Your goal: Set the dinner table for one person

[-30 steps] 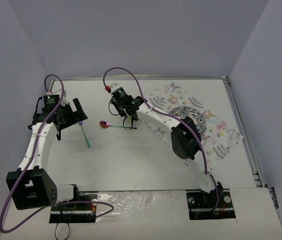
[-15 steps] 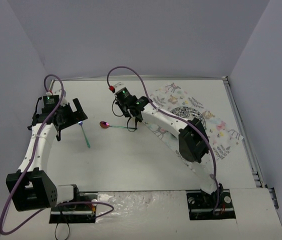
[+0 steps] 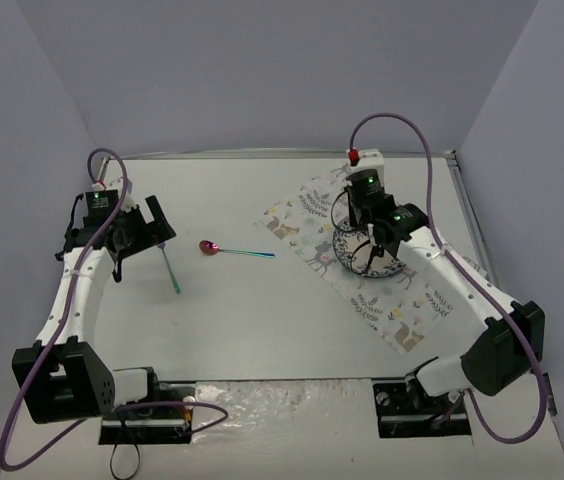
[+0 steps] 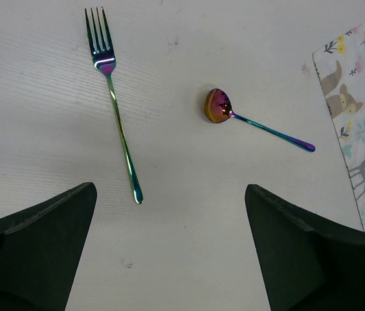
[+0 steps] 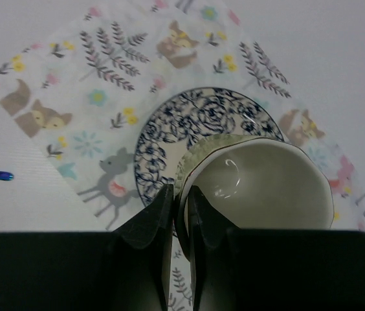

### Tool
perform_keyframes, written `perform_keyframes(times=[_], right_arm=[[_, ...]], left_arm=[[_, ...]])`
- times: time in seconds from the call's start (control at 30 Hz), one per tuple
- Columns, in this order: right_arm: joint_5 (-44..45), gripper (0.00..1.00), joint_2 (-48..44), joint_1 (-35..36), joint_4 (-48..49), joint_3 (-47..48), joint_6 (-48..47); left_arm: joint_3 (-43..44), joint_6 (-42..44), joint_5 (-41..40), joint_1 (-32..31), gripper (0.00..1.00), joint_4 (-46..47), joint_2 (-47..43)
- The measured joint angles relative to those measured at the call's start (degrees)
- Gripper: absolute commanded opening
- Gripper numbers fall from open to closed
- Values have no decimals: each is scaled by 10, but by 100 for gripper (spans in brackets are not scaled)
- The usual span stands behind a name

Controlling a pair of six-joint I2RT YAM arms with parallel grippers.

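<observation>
A large flat white rectangular counter (image 3: pixel 262 330) with a thin metal rim fills the floor of the walled bay and carries everything here. On its right half a pastel cloth (image 3: pixel 297 225) printed with deer, foxes and leafy sprigs lies at an angle, smooth and flat. A round ceramic plate (image 5: pixel 169 129) with a dense blue-and-white floral pattern sits on the cloth. A pale, glossy bowl (image 5: pixel 266 188) with a thin dark-edged, slightly wavy rim hangs from the right hand above the plate.

The right hand (image 5: pixel 179 190) points down at the plate, its dark fingers drawn close together and clamped on the bowl's rim, one finger outside and one inside. That arm has its elbow out near the counter's right edge, with the forearm angled back in toward the cloth.

To the left, a slim metal fork (image 4: pixel 121 129) and a small spoon (image 4: pixel 260 125), both with an iridescent rainbow finish, lie apart on the bare counter. The left hand (image 4: pixel 171 189) hangs over the fork's tine end with its fingers spread wide apart, holding nothing.
</observation>
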Motion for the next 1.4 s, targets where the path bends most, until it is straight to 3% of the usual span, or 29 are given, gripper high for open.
perform_keyframes(times=[0.27, 0.4, 0.57, 0.97, 1.4], right_arm=[[-11, 0, -154, -170, -16, -158, 10], [-22, 0, -180, -264, -16, -185, -5], [-54, 0, -181, -326, -14, -195, -24], [-152, 0, -128, -407, 31, -203, -95], [-199, 0, -99, -461, 89, -221, -143]], left_arm=[[-3, 0, 5, 0, 97, 4, 0], [-8, 0, 4, -3, 97, 5, 0], [-8, 0, 0, -10, 97, 6, 0], [-8, 2, -17, -30, 97, 6, 0], [-9, 5, -35, -42, 97, 7, 0]])
